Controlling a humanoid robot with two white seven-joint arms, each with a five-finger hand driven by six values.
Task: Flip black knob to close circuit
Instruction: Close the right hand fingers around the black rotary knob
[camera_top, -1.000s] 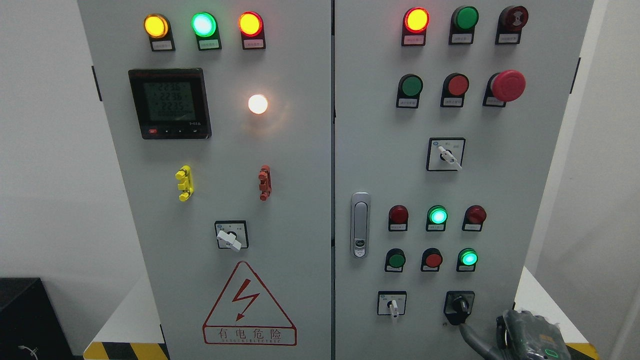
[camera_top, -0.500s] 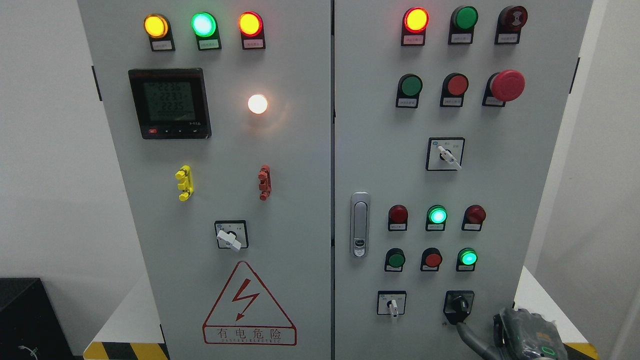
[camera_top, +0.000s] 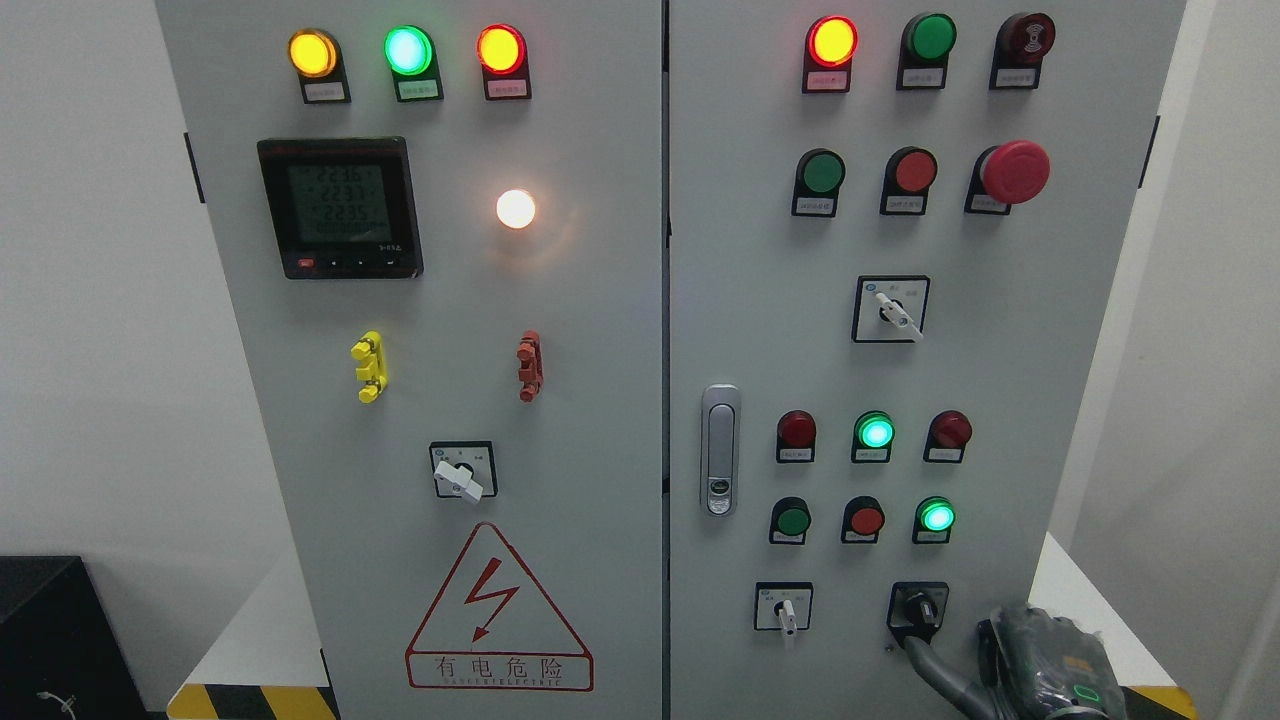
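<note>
Black knob (camera_top: 919, 611) against right hand (camera_top: 1040, 672) fingertip.

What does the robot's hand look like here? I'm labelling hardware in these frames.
Only the right hand shows, at the lower right corner. It is dark grey to black with a glossy, wrapped-looking surface, a small green outlined marking on its back, and a slim grey finger. No cables or sleeve are visible.

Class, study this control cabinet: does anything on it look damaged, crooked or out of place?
Nothing stands out. The indicator lamps, push buttons and the warning sign sit straight and intact. The right hand is at the lower right, one finger reaching up to the black knob.
</note>
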